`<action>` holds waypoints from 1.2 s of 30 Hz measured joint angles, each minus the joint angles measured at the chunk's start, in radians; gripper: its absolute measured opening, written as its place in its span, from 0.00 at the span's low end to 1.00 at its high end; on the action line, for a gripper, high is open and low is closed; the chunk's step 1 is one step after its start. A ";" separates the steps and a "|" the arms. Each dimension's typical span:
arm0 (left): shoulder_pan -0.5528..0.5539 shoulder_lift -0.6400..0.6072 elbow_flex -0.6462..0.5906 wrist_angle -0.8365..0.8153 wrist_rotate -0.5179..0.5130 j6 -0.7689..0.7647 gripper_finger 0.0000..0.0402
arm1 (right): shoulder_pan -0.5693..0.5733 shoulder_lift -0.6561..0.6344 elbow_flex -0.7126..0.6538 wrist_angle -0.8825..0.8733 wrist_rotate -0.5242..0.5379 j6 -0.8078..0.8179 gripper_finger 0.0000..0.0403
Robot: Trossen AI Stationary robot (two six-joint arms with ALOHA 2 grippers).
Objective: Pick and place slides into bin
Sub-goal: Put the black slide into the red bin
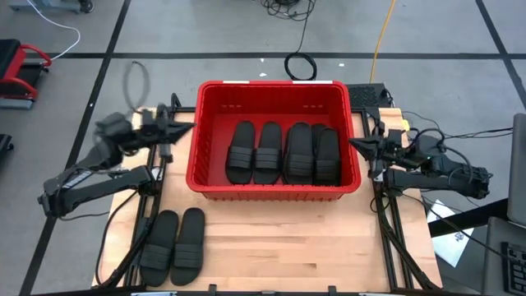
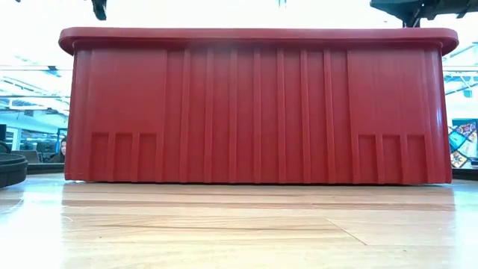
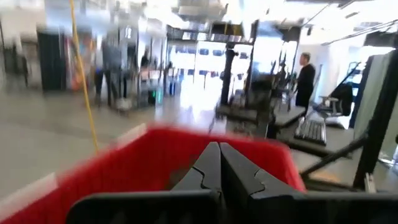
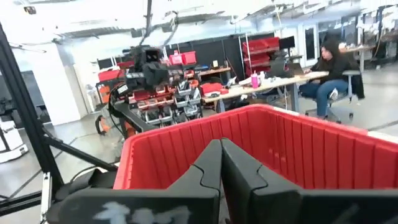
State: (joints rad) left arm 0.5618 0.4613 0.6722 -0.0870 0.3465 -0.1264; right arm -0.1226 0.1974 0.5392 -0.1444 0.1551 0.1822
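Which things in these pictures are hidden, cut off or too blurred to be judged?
- Low view: the large red ribbed plastic bin's wall hides everything inside it.
- Low view: one black rubber slide sandal is cut off by the picture's edge.
- High view: the rightmost black sandals in the bin overlap, so their count is uncertain.
- Left wrist view: motion blur smears the bin's rim; the left gripper's shut fingers hide its inside.

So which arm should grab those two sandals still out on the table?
Probably the left. The two sandals lie on the table's left front part, on the left gripper's side of the red bin; the right gripper sits across it.
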 joint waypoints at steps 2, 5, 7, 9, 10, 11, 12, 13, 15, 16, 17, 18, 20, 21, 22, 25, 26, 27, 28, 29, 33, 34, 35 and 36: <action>-0.005 0.022 0.108 -0.052 -0.003 0.054 0.00 | 0.000 0.000 0.000 0.019 0.005 -0.027 0.00; -0.008 0.065 0.284 -0.216 0.010 0.135 0.00 | 0.000 0.000 0.000 0.033 0.032 -0.047 0.00; -0.008 0.109 0.400 -0.397 0.039 0.162 0.00 | 0.000 0.000 0.000 0.039 0.033 -0.065 0.00; -0.009 0.157 0.504 -0.617 0.047 0.176 0.00 | 0.000 0.000 0.000 0.046 0.034 -0.074 0.00; -0.008 0.182 0.550 -0.705 0.053 0.175 0.00 | 0.000 0.000 0.000 0.048 0.044 -0.073 0.00; -0.009 0.205 0.586 -0.781 0.077 0.164 0.00 | 0.000 0.000 0.000 0.051 0.060 -0.072 0.00; -0.009 0.222 0.613 -0.847 0.122 0.147 0.01 | 0.000 0.000 0.000 0.057 0.072 -0.071 0.00; -0.014 0.237 0.632 -0.902 0.180 0.130 0.01 | 0.000 0.000 0.000 0.065 0.083 -0.071 0.00; -0.030 0.255 0.645 -0.963 0.272 0.114 0.03 | 0.000 0.000 0.000 0.075 0.084 -0.071 0.00; -0.041 0.260 0.644 -0.981 0.300 0.104 0.05 | 0.000 0.000 0.000 0.075 0.084 -0.071 0.00; -0.054 0.263 0.640 -0.984 0.315 0.087 0.06 | 0.000 0.000 0.000 0.074 0.084 -0.071 0.00; -0.070 0.266 0.635 -0.981 0.322 0.075 0.08 | 0.000 0.000 0.000 0.073 0.084 -0.069 0.00; -0.115 0.266 0.627 -0.988 0.334 0.083 0.12 | 0.000 0.000 0.000 0.073 0.084 -0.060 0.00; -0.138 0.268 0.624 -0.999 0.334 0.099 0.15 | 0.000 0.000 0.000 0.073 0.084 -0.051 0.00; -0.164 0.270 0.620 -1.012 0.334 0.112 0.17 | 0.000 0.000 0.000 0.073 0.084 -0.040 0.00; -0.241 0.281 0.597 -1.052 0.307 0.097 0.25 | 0.000 0.000 0.000 0.073 0.080 -0.020 0.00; -0.272 0.286 0.584 -1.058 0.305 0.086 0.27 | 0.000 0.000 0.000 0.072 0.080 -0.018 0.00; -0.304 0.288 0.567 -1.066 0.303 0.079 0.30 | 0.000 0.000 0.000 0.069 0.079 -0.018 0.00; -0.339 0.292 0.548 -1.077 0.299 0.073 0.31 | 0.000 0.000 0.000 0.064 0.079 -0.018 0.00; -0.378 0.299 0.526 -1.081 0.286 0.063 0.33 | 0.000 0.000 0.000 0.058 0.079 -0.018 0.00; -0.535 0.335 0.437 -1.041 0.217 0.043 0.35 | 0.000 0.000 0.000 0.056 0.077 -0.031 0.00; -0.571 0.345 0.414 -1.009 0.213 0.037 0.35 | 0.000 0.000 0.000 0.056 0.077 -0.035 0.00; -0.608 0.354 0.389 -0.961 0.213 0.024 0.35 | 0.000 0.000 0.000 0.056 0.077 -0.036 0.00; -0.642 0.363 0.366 -0.910 0.210 0.001 0.34 | 0.000 0.000 0.000 0.056 0.077 -0.037 0.00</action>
State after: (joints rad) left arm -0.0800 0.8238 1.0384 -0.9973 0.5562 -0.1257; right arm -0.1226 0.1970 0.5392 -0.0887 0.2317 0.1454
